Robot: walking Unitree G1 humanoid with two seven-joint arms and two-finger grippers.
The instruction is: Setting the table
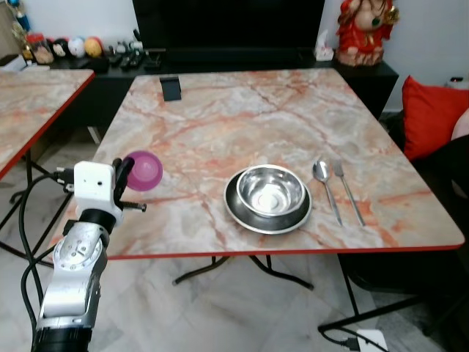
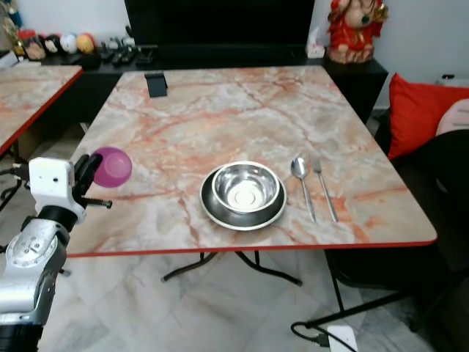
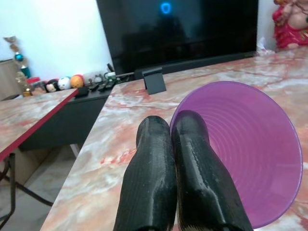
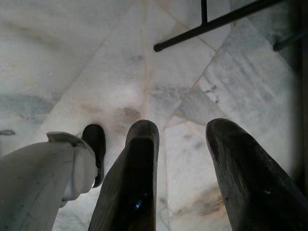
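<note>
Two black fingers of my left gripper [image 3: 171, 144] are pressed together on the rim of a translucent purple plastic cup [image 3: 240, 149], one finger inside the mouth and one outside. I hold this cup tilted on its side, its open mouth toward my wrist, above the near left corner of the pink-veined marble-pattern table with a red edge [image 1: 220, 117]; whether it touches the tabletop, I cannot tell. Near the front edge, right of centre, a shiny steel bowl [image 1: 271, 191] sits inside a dark-rimmed round steel plate [image 1: 238, 210]. Just beside the plate, on its right, a steel spoon [image 1: 325, 183] and a steel fork [image 1: 347, 190] lie parallel, handles toward me. A small black stand [image 1: 170, 87] rests at the far edge of the table. Beyond it stand a large black screen [image 1: 227, 26] on a low black cabinet [image 1: 366, 73], and a red figurine [image 1: 363, 33]. A red cushion [image 1: 432, 117] lies at the right. My right gripper [image 4: 185, 163] hangs over the pale marble floor tiles [image 4: 72, 57], its fingers apart and holding nothing.
</note>
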